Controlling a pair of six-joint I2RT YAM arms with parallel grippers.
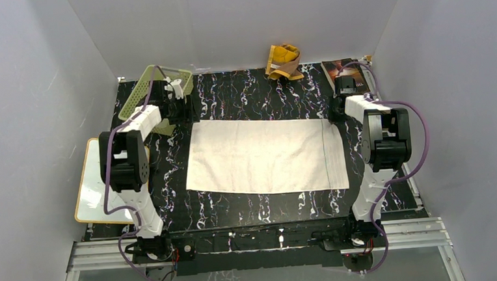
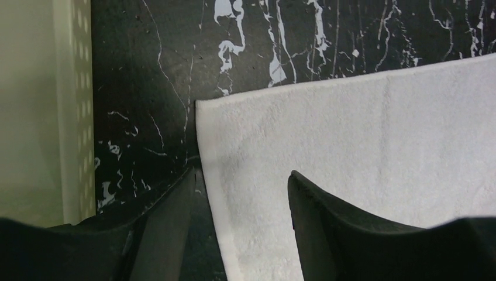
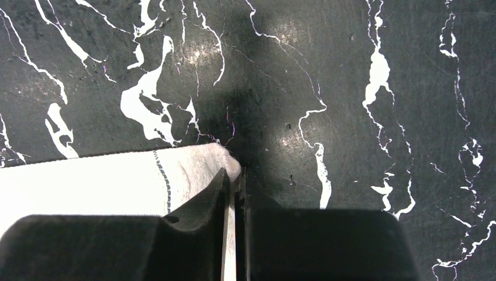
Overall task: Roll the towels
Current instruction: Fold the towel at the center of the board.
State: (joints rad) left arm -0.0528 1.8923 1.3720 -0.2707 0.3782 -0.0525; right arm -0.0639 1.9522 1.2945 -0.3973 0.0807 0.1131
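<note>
The cream-white towel (image 1: pixel 266 154) lies flat and spread out in the middle of the black marbled table. My left gripper (image 1: pixel 180 107) is at its far left corner; in the left wrist view the gripper (image 2: pixel 240 178) is open, one finger over the towel (image 2: pixel 362 134), the other over the table beside its edge. My right gripper (image 1: pixel 336 109) is at the far right corner; in the right wrist view it (image 3: pixel 235 175) is shut on the towel's corner (image 3: pixel 199 164). The mustard-yellow towel (image 1: pixel 284 61) lies crumpled at the back edge.
A green basket (image 1: pixel 144 95) stands at the back left, close to my left gripper; its wall shows in the left wrist view (image 2: pixel 41 105). A dark-covered book (image 1: pixel 343 71) lies at the back right. A white board (image 1: pixel 98 182) lies on the table at its left edge.
</note>
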